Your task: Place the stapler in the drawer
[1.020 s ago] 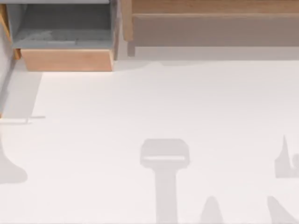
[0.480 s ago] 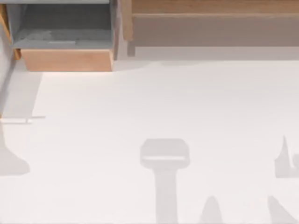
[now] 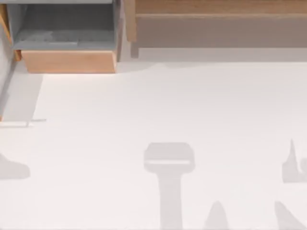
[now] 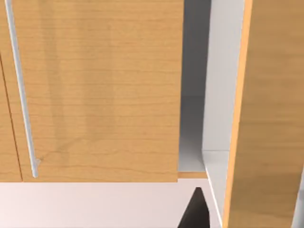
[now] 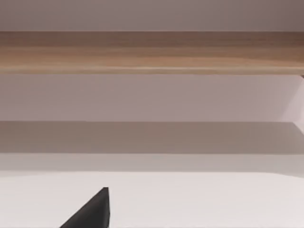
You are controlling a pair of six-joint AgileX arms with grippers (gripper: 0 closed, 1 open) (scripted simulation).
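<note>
The drawer point(image 3: 68, 61) stands pulled open at the table's back left, with grey inner walls and floor behind a light tan wooden front panel. The stapler is out of view. A black part of my left gripper point(image 4: 195, 213) shows in the left wrist view, close in front of tan wooden panels. In the right wrist view, a black part of my right gripper point(image 5: 92, 213) hangs over the white table, facing the long shelf.
A long wooden shelf point(image 3: 216, 28) with a greyish-brown recess runs along the back right. In the left wrist view, a wooden panel point(image 4: 95, 95) carries a thin metal bar handle point(image 4: 21, 95), with a narrow gap beside it. Grey shadows lie on the white table point(image 3: 158, 105).
The grey shadow at the table's left edge has shrunk and its lower edge has moved slightly up. Nothing else differs.
</note>
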